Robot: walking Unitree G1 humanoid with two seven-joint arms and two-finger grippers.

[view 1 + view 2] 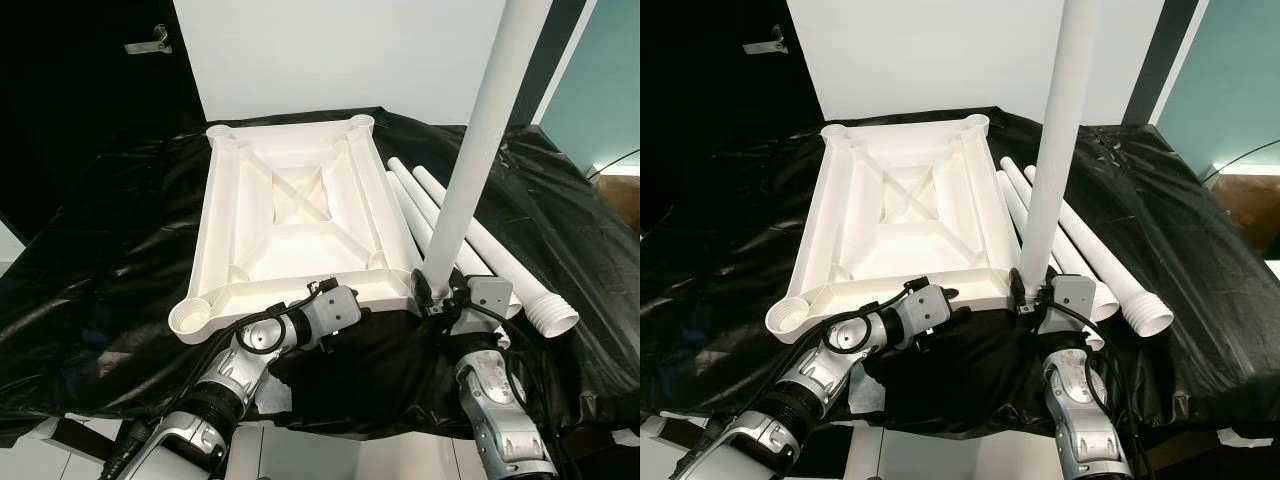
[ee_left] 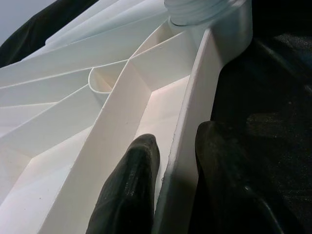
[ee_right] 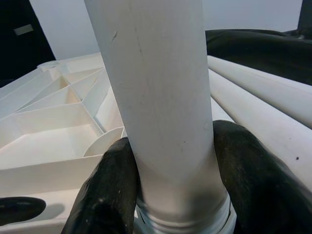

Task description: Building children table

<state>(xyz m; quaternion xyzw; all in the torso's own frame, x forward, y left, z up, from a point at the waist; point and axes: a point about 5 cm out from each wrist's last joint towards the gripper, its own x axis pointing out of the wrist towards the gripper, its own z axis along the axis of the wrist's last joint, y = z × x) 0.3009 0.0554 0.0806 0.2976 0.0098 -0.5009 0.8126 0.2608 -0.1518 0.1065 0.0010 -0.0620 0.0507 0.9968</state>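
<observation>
While the left gripper (image 1: 322, 290) pinches the tabletop (image 1: 290, 215) rim, the right gripper (image 1: 440, 297) clamps an upright leg (image 1: 480, 130) at five o'clock, which may cross-thread if tilted.

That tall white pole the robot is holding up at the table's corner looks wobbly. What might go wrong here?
Three things, as a guess. The upright leg leans slightly, so it may enter the corner socket crooked and jam. The left gripper pinches only the thin rim of the tabletop, which might slip or shift. If the right gripper loosens, the leg may topple onto the spare legs.
</observation>
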